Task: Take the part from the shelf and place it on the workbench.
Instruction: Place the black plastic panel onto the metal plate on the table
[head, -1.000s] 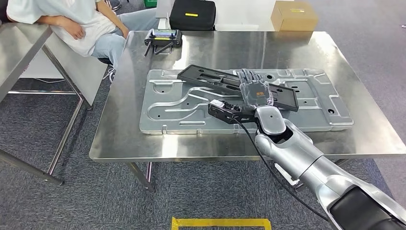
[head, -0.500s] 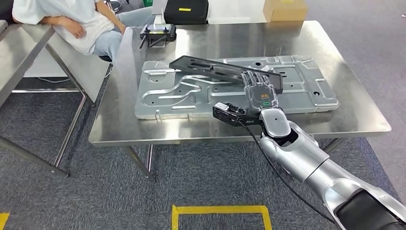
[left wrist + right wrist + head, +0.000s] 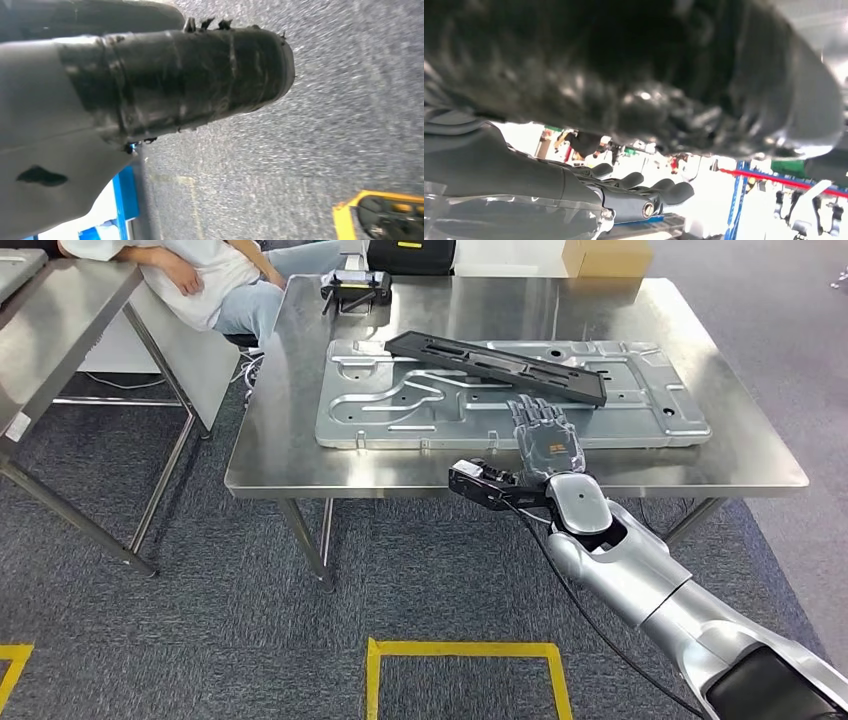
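From the head view, my right hand [image 3: 546, 439] hovers empty, fingers spread, over the workbench's [image 3: 760, 465] near edge; the black part [image 3: 497, 365] lies farther back on the grey panel [image 3: 390, 420]. In my right wrist view, my fingers [image 3: 649, 187] stretch out straight. I cannot tell my left hand's state.

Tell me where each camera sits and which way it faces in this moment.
Head view: high on the body, looking forward and down at the workbench, the black part on the grey panel, and the right hand.
Left wrist view: at the hanging left arm, facing grey carpet.
Right wrist view: behind the right hand, looking under a blurred dark surface toward a bright room.
Shared: head and right wrist views both show the right hand.
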### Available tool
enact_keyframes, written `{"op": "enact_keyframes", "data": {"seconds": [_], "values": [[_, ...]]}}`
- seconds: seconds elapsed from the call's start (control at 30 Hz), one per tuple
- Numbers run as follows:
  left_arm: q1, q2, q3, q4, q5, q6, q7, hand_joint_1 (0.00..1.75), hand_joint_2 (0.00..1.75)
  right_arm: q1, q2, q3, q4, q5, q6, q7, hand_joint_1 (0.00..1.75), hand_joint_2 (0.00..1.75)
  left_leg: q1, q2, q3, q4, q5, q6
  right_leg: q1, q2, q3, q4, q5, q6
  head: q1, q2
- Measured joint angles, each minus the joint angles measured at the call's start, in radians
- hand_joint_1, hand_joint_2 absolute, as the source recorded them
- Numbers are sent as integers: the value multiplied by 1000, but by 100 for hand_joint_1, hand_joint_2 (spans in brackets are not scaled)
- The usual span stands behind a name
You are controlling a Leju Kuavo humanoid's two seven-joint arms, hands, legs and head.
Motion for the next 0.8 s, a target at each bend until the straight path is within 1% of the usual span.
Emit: {"op": "enact_keyframes", "data": {"seconds": [0.03,0.07,0.1,0.13,0.17,0.2,0.23,0.27,0.3,0.33,0.37,0.4,0.43,0.47,0.5,0.53,0.57,0.6,0.63,0.67,0.7,0.73,0.77,0.8], "values": [[0,0,0,0,0,0,0,0,0,2,-1,0,0,1,0,0,0,0,-1,0,-17,2,11,-2,0,0,25,-9,22,-2,0,0],[0,0,0,0,0,-1,0,0,0,3,-1,0,0,2,0,0,0,0,-1,-1,-32,3,22,-4,0,0,68,-53,46,-5,0,0],[0,0,0,0,-1,-1,0,0,0,3,-1,0,0,4,0,0,0,0,-2,-1,-44,5,32,-7,1,0,123,-118,54,-9,0,0],[0,0,0,0,-1,-2,0,0,0,2,-1,-1,-1,7,0,0,0,0,-3,-1,-53,7,40,-12,4,1,176,-191,49,-14,0,0],[0,0,0,0,-1,-2,0,0,0,0,-1,-2,-2,9,0,-1,0,0,-2,-1,-58,6,49,-18,8,1,213,-245,41,-18,-1,0],[0,0,0,0,-1,-2,0,0,0,-1,-1,-3,-3,10,0,-1,0,0,-1,-1,-60,4,59,-24,13,2,232,-279,33,-22,0,0],[1,0,0,0,-1,-2,0,0,0,-2,-2,-4,-4,12,0,-1,0,0,0,-2,-61,1,69,-31,17,2,234,-294,37,-27,0,0],[2,1,0,0,-1,-2,0,0,0,-2,-2,-5,-4,13,1,-1,0,0,2,-2,-63,-1,73,-38,17,0,228,-296,48,-33,1,0],[3,1,0,0,-1,-2,0,0,0,-4,-2,-5,-4,14,2,-1,0,0,4,-3,-71,5,63,-43,15,-1,221,-301,58,-40,2,0],[4,1,0,0,-1,-3,0,0,0,-4,-2,-5,-5,16,2,-1,0,0,4,-4,-83,26,36,-47,13,-3,212,-304,70,-49,-1,0],[5,1,0,0,-1,-4,-1,0,0,-6,-2,-5,-7,18,5,0,0,0,6,-4,-98,67,-10,-51,11,-5,201,-306,82,-55,-3,0],[5,1,0,0,-1,-4,-2,0,0,-8,-3,-6,-8,19,8,1,0,0,6,-4,-116,126,-62,-54,12,-5,187,-305,94,-60,-5,0],[5,1,0,0,-1,-5,-3,0,0,-10,-4,-6,-10,21,13,3,0,0,7,-4,-131,192,-104,-57,13,-6,171,-305,105,-63,-8,0],[4,1,0,0,-1,-5,-3,0,0,-11,-4,-6,-13,22,17,5,0,0,7,-3,-138,249,-125,-60,14,-5,155,-304,117,-64,-8,0],[4,1,0,0,-1,-5,-4,0,0,-12,-5,-6,-16,23,22,7,0,0,7,-3,-134,283,-120,-61,14,-5,137,-303,130,-63,-8,0],[4,1,0,0,-1,-5,-4,0,0,-13,-6,-6,-19,23,26,8,0,0,7,-3,-114,285,-97,-60,14,-4,120,-301,142,-62,-9,0],[3,1,0,0,-1,-6,-4,0,0,-14,-8,-6,-23,24,30,9,0,0,7,-3,-77,252,-70,-59,14,-3,104,-299,153,-60,-9,0],[2,1,0,0,-1,-6,-4,0,0,-16,-9,-7,-27,24,35,11,0,0,6,-3,-25,190,-59,-56,14,-2,89,-295,164,-56,-9,0],[1,2,0,0,-1,-7,-4,0,0,-18,-12,-8,-31,25,37,12,0,0,4,-4,32,112,-67,-53,14,-2,76,-292,173,-51,-9,0],[0,3,0,0,-1,-8,-4,0,0,-21,-15,-10,-35,26,39,14,0,0,1,-5,76,50,-81,-48,14,-3,70,-290,182,-45,-8,0],[-1,5,0,0,-1,-9,-3,0,0,-25,-17,-12,-38,28,42,15,0,0,-2,-5,101,7,-97,-44,14,-4,67,-290,190,-39,-9,0],[-1,6,0,0,-1,-10,-2,0,0,-29,-19,-14,-40,29,44,16,0,0,-7,-6,108,-11,-100,-38,13,-6,67,-293,199,-34,-11,0],[-1,6,0,0,-1,-11,0,0,0,-31,-20,-14,-41,30,47,16,0,0,-7,-6,100,-10,-90,-31,14,-6,68,-298,210,-27,-12,0],[-1,6,0,0,-1,-12,2,0,0,-32,-21,-14,-42,31,49,16,0,0,-6,-3,96,-15,-79,-25,12,-4,65,-298,212,-22,-13,0]]}}
